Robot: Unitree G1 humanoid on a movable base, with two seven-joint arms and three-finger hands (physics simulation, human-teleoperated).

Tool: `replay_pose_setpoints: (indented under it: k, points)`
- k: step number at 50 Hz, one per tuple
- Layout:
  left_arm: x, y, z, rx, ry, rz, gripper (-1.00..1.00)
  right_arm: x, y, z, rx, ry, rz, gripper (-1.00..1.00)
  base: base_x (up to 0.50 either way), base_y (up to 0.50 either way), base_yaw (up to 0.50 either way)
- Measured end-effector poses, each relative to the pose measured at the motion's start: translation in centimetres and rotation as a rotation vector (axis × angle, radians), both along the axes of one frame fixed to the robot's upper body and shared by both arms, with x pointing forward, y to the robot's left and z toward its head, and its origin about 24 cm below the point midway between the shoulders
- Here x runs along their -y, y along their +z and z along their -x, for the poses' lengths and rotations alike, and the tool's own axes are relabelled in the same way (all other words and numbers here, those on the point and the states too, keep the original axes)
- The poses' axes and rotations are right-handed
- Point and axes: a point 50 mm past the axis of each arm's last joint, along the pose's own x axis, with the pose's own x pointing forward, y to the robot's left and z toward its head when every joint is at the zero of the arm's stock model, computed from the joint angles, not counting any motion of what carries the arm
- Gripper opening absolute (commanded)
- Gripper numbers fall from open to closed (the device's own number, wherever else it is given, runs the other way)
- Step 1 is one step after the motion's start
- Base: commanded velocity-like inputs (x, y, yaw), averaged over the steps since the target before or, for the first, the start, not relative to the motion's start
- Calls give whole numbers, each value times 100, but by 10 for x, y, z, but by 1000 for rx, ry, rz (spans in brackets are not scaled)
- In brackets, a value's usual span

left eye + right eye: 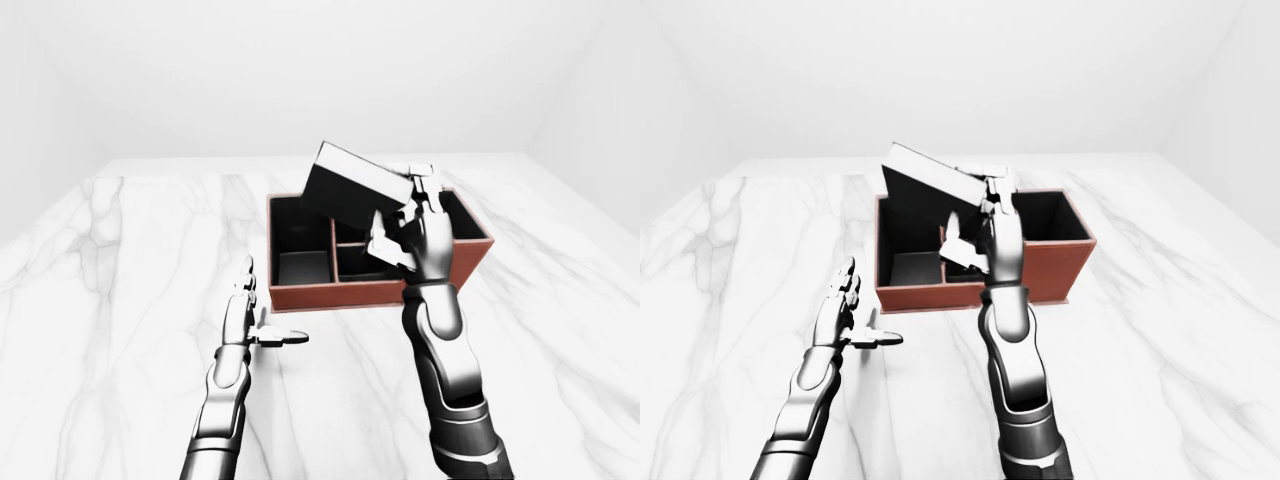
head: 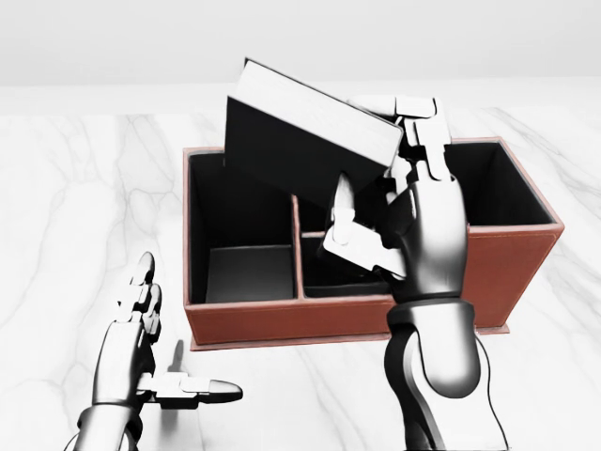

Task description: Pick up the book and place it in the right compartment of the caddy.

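Observation:
The book (image 2: 296,141), black with a white page edge, hangs tilted in the air above the left and middle compartments of the red-brown caddy (image 2: 507,268). My right hand (image 2: 383,155) is shut on the book's right end, thumb underneath and fingers over the top edge. The hand and forearm hide much of the middle compartments and part of the right compartment (image 2: 488,183), which shows dark and hollow. At the lower left of the head view my left hand (image 2: 174,343) stands open above the marble table (image 2: 75,207), holding nothing, apart from the caddy.
The caddy's left compartment (image 2: 239,235) has a dark floor with nothing showing in it. White marble (image 1: 130,260) spreads all round the caddy, with a pale wall beyond the table's far edge.

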Motion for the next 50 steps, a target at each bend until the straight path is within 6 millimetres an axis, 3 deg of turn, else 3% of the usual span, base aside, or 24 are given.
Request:
replay_pose_setpoints:
  k: [10,20,39,50]
  points:
    - [0,0,0,-2,1,0,100,22,31,-12,103,-60,-47,-100,0,0,0]
    - [0,0,0,-2,2,0,100,43,44,-27,116,-123,-64,-100,0,0,0]
    - [0,-2,0,-8,3,-3,100,80,32,-53,10,-231,-38,-100,0,0,0]
    - [0,-2,0,-10,2,-6,100,96,15,-65,-89,-279,-14,-100,0,0,0]
